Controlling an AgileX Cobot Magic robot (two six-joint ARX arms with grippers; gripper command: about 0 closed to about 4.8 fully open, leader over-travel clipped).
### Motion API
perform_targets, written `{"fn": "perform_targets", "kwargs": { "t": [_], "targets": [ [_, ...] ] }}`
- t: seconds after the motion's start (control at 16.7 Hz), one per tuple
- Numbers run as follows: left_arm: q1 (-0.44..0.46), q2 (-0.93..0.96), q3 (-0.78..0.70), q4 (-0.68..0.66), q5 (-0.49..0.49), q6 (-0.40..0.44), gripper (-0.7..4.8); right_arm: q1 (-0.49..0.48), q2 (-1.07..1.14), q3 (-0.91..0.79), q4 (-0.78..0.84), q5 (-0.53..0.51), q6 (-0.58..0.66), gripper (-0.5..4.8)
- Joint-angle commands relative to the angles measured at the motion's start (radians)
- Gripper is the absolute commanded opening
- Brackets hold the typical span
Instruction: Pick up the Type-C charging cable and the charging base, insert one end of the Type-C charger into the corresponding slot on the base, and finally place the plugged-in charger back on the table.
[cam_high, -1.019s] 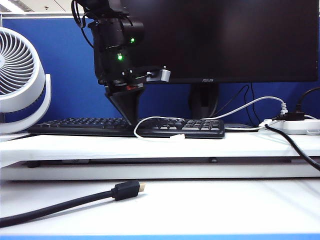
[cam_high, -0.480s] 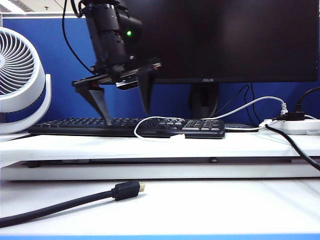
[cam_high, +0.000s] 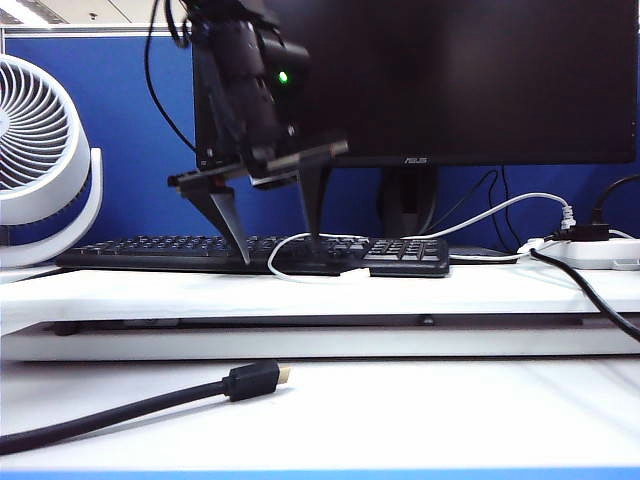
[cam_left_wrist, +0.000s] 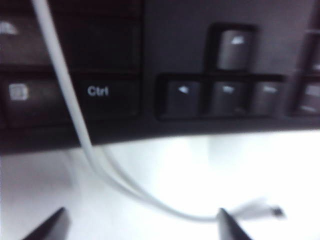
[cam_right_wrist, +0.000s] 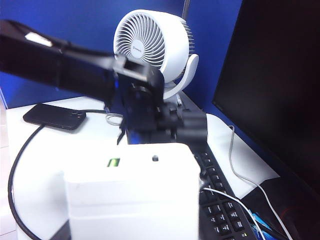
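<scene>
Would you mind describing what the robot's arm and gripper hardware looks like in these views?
The left gripper is matte black, with two long fingers tapering to points beneath a flat crossbar. A green indicator light glows on its black wrist housing, and a black cable loops behind. The right gripper is largely hidden; only dark finger edges show.

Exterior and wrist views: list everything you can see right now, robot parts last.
charging cable: one, white, looped over keyboard onto the table
charging base: one, white, in right hand
table: one, white
keyboard: one, black, on table
monitor: one, black, behind keyboard
fan: one, white, far left
power strip: one, white, far right
thick cable: one, black, gold-tipped, front
phone: one, black, near fan
left hand: open, over cable loop
right hand: holding base, only in its wrist view
</scene>
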Motion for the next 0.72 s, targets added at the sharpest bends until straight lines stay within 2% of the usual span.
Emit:
{"fn": "perform_targets", "kwargs": {
  "t": [0.06, 0.12, 0.42, 0.54, 0.6, 0.72],
  "targets": [
    [-0.011, 0.013, 0.001, 0.002, -0.028, -0.007, 3.91, 0.002, -0.006, 0.005, 0.018, -0.01, 0.01, 0.0],
    [-0.011, 0.014, 0.0, 0.001, -0.029, -0.008, 3.76, 0.002, -0.006, 0.005, 0.018, -0.01, 0.01, 0.0],
    [-0.019, 0.019, 0.003, 0.007, -0.05, -0.026, 1.06, 0.002, -0.006, 0.005, 0.014, -0.011, 0.01, 0.0],
    [-0.019, 0.019, 0.003, 0.01, -0.05, -0.018, 0.23, 0.002, -0.006, 0.005, 0.012, -0.011, 0.01, 0.0],
    [-0.019, 0.018, 0.003, 0.014, -0.05, 0.006, -0.05, 0.002, -0.006, 0.005, 0.011, -0.011, 0.01, 0.0],
    [-0.019, 0.017, 0.006, 0.016, -0.05, 0.069, -0.06, 0.002, -0.006, 0.005, 0.01, -0.011, 0.01, 0.0]
  ]
}}
